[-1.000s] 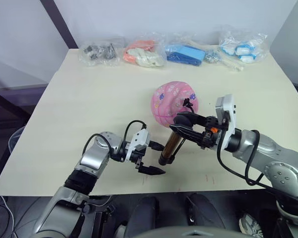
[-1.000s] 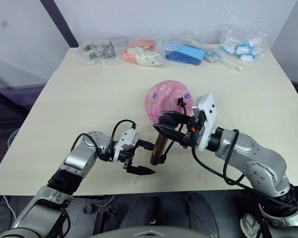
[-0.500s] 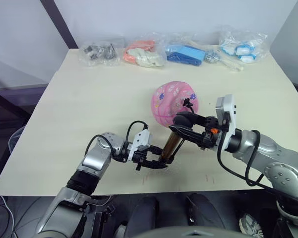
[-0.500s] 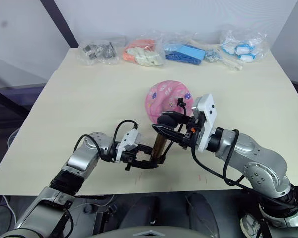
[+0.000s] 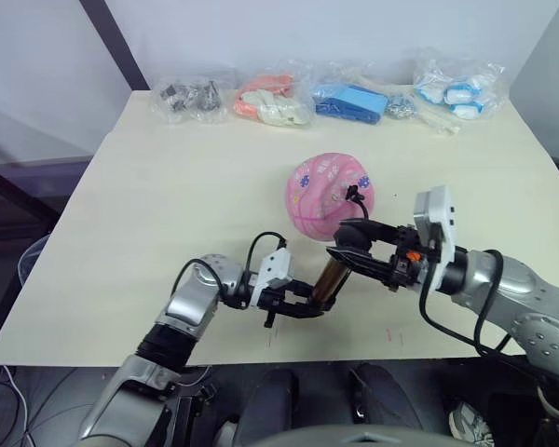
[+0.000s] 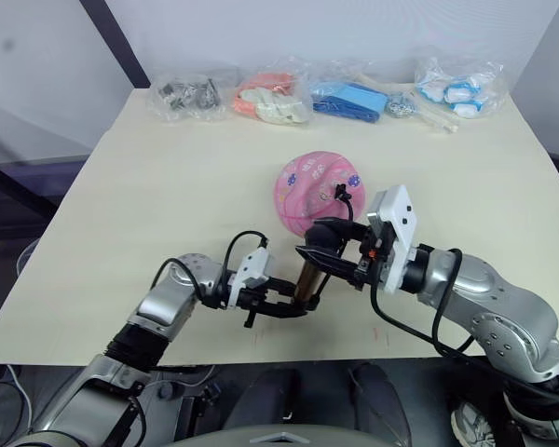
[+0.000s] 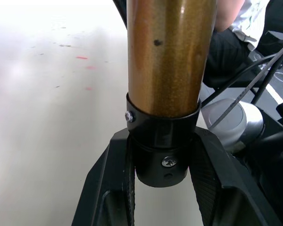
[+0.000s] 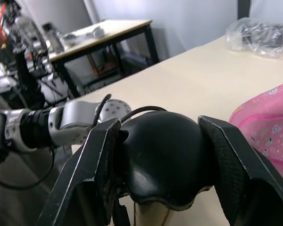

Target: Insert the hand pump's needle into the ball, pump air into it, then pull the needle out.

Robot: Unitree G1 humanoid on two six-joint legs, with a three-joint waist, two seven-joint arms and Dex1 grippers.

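Hand pump (image 5: 334, 277) between both claws, left claw (image 5: 303, 306), right claw (image 5: 354, 250)

bright even light with soft shadows; glare on the table (image 7: 47, 94), right wrist view's background blurred.

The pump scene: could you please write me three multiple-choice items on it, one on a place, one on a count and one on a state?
1. Where is the ball?
A. mid-table, beyond the pump
B. among the bags
C. on the floor

2. How many bags line the table's far edge?
A. one
B. two
C. four

3. What is the left gripper doing?
A. hanging open over the ball
B. fingers closed on the pump's lower cap
C. holding a bag

Answers: 1 A, the ball lies just past the pump. 2 C, four bags sit in a row. 3 B, the left wrist view shows both fingers pressed against the black cap.
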